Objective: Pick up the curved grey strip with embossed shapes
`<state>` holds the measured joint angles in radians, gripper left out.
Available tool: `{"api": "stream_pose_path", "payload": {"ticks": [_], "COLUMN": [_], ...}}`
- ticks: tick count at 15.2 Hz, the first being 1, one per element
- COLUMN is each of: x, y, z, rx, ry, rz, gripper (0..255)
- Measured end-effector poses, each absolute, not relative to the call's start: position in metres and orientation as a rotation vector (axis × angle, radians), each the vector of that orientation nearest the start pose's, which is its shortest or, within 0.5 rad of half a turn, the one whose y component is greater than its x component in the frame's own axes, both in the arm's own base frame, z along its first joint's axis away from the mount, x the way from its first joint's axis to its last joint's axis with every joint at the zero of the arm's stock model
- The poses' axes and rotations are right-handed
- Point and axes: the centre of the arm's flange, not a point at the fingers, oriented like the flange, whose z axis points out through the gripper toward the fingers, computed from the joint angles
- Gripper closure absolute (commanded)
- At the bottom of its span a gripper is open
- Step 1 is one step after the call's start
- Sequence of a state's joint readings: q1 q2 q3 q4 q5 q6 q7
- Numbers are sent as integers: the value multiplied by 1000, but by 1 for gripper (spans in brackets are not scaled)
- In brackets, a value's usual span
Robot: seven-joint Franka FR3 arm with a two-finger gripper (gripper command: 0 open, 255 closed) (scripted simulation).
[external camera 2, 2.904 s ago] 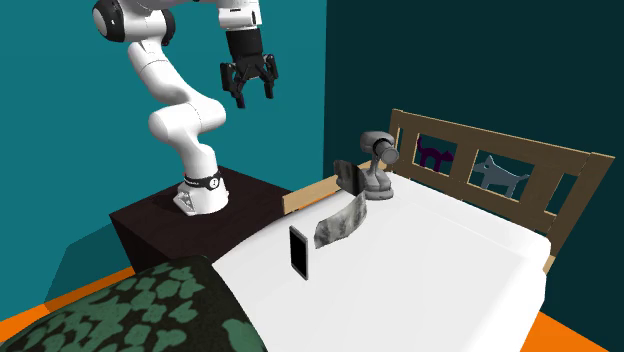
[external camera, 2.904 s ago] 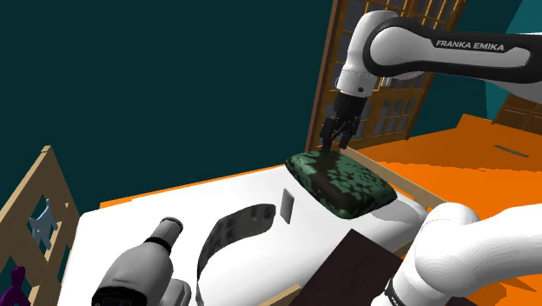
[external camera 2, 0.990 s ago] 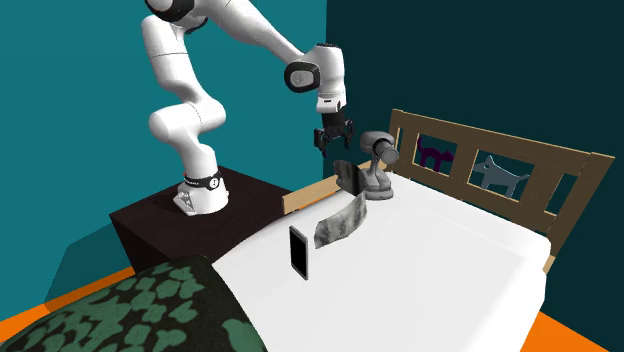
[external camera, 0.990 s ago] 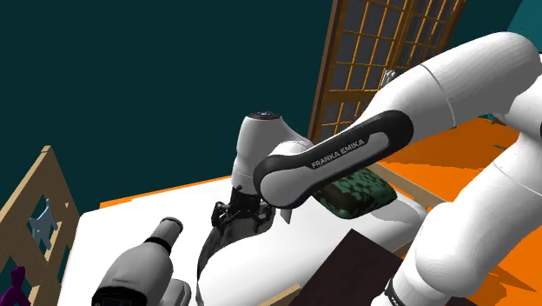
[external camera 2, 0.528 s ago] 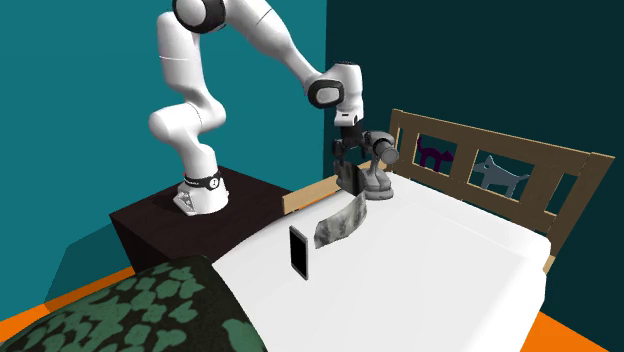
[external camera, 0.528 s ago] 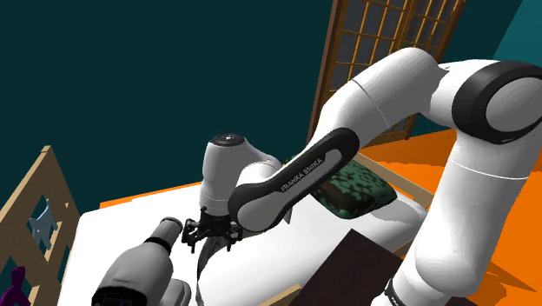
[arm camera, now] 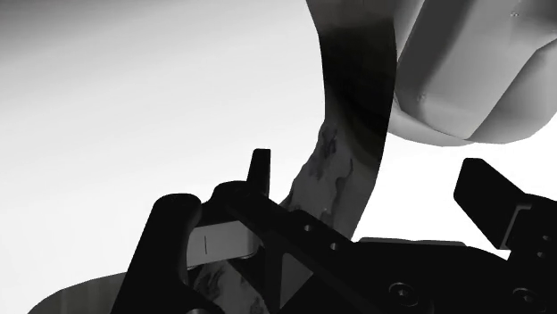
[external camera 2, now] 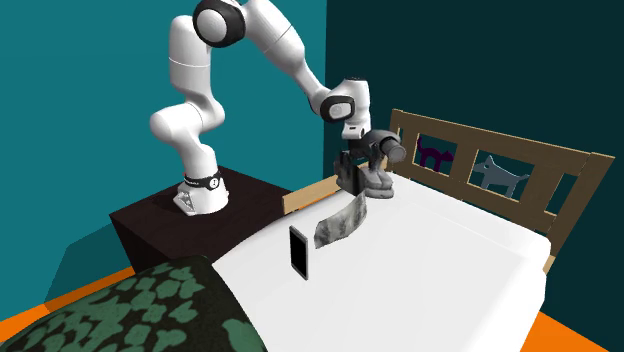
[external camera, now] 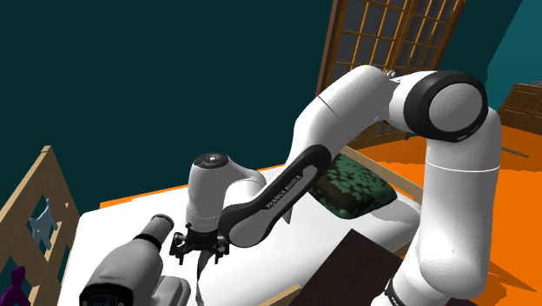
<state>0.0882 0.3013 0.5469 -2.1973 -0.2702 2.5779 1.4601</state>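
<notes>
The curved grey strip [external camera 2: 338,222] stands on edge on the white bed [external camera 2: 450,270], its embossed face showing pale shapes. In the wrist view the strip [arm camera: 355,98] bends up between my two fingers, dark on its upper part and patterned lower down. My gripper [external camera 2: 352,166] is open and low over the strip's end nearest the headboard, with one finger on each side of it [arm camera: 370,183]. From the shoulder view the gripper [external camera: 200,247] hangs close beside a grey microscope-like object [external camera: 130,261].
The grey microscope-like object [external camera 2: 378,165] stands right behind the strip's end, very close to the gripper. A thin black slab [external camera 2: 298,252] stands upright near the strip's other end. A green patterned pillow [external camera: 352,184] lies at the bed's foot. A wooden headboard [external camera 2: 500,160] borders the bed.
The arm has swung from above the green pillow down to the strip's end by the microscope-like object. Over the last half second the gripper sank lower, and that object looks slightly tilted.
</notes>
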Motion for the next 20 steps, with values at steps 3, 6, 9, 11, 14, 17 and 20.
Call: {"api": "stream_pose_path", "payload": {"ticks": [3, 6, 9, 11, 14, 17, 20], "x": [455, 457, 457, 457, 457, 457, 457], "y": [339, 339, 339, 339, 339, 339, 339], "z": [262, 259, 259, 259, 259, 268, 285], "rx": [-2873, -2872, -2872, -2872, -2871, -2874, -2874], "ry": [946, 946, 945, 945, 946, 947, 946], "rz": [-110, -111, -111, -112, -112, -108, -109], "gripper": [0, 255, 255, 255, 255, 255, 255]}}
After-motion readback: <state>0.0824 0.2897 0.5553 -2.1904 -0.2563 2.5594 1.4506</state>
